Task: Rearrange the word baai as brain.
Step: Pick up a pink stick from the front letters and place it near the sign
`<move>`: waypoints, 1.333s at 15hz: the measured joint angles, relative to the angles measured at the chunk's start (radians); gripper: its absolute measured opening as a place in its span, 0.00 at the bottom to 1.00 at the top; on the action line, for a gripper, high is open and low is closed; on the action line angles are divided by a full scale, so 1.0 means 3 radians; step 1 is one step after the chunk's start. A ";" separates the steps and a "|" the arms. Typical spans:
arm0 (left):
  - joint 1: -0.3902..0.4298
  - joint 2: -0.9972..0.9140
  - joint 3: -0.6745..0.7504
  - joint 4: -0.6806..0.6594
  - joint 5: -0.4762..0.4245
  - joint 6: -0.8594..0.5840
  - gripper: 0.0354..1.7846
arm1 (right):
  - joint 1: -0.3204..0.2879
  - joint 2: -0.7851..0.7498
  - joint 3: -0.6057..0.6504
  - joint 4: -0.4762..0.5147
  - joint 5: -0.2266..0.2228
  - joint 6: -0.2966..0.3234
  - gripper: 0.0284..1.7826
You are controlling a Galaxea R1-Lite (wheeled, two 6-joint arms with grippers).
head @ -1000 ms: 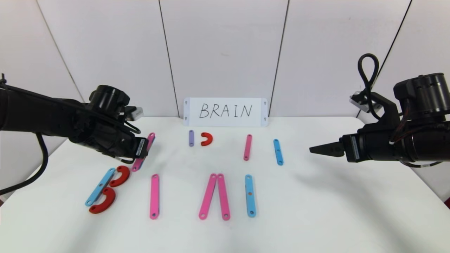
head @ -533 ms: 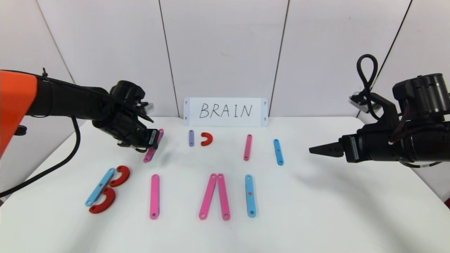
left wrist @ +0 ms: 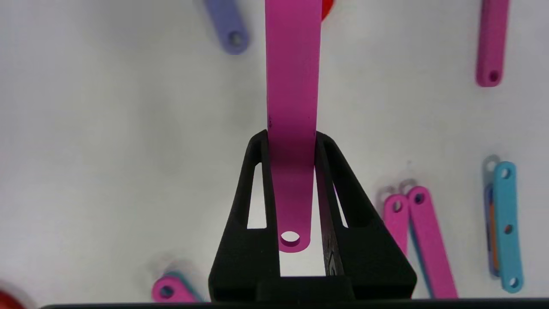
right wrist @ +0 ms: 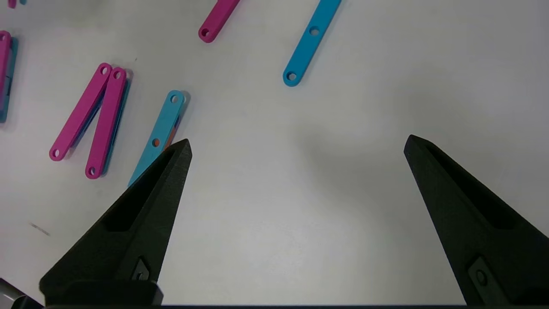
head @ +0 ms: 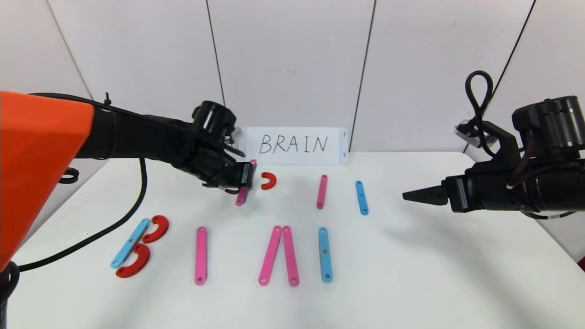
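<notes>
Holding: left gripper (head: 245, 179) clamps a pink strip (head: 242, 195) (lifted, tilted) above the table (head: 411, 274), beside the red half-ring (head: 268, 181).
Word row: nearer pieces (head: 279, 256) lie flat.
Right gripper (head: 418, 195): spread wide, nothing held, hovering right.

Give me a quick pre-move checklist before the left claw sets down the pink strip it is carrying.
1. Grip: left claw shut on the pink strip, strip centred between the fingers: ok.
2. Strip clear of the table: cannot tell.
3. Neighbours: strip's free end sits close to the purple strip and the red curve; clearance for lowering: cannot tell.
4. Right claw open, empty, off to the right side: ok.
5. BRAIN card readable for reference: ok.
</notes>
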 joint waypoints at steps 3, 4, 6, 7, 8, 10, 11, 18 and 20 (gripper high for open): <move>-0.0240 0.0125 -0.0068 -0.0291 0.0012 -0.0032 0.15 | 0.0009 -0.0037 0.0028 -0.0004 -0.0001 0.0000 0.97; -0.0294 0.0177 -0.0100 -0.0380 0.0013 -0.0041 0.15 | 0.0021 -0.0056 0.0040 -0.0004 0.0000 -0.0001 0.97; -0.0415 0.0276 -0.0169 -0.0520 0.0014 -0.0048 0.15 | 0.0034 -0.0095 0.0074 -0.0004 0.0004 -0.0009 0.97; -0.0465 0.0323 -0.0212 -0.0540 0.0017 -0.0043 0.15 | 0.0045 -0.0113 0.0085 -0.0004 0.0001 -0.0011 0.97; -0.0503 0.0373 -0.0272 -0.0539 0.0024 -0.0038 0.15 | 0.0050 -0.0127 0.0091 -0.0004 0.0000 -0.0011 0.97; -0.0560 0.0484 -0.0400 -0.0525 0.0060 -0.0032 0.15 | 0.0055 -0.0154 0.0098 -0.0004 0.0001 -0.0011 0.97; -0.0591 0.0537 -0.0451 -0.0525 0.0089 -0.0032 0.15 | 0.0056 -0.0165 0.0099 -0.0005 0.0001 -0.0011 0.97; -0.0712 0.0822 -0.0684 -0.0520 0.0282 -0.0129 0.15 | 0.0060 -0.0178 0.0100 -0.0004 0.0000 -0.0011 0.97; -0.0743 0.0865 -0.0696 -0.0520 0.0336 -0.0177 0.15 | 0.0060 -0.0182 0.0111 -0.0004 0.0000 -0.0011 0.97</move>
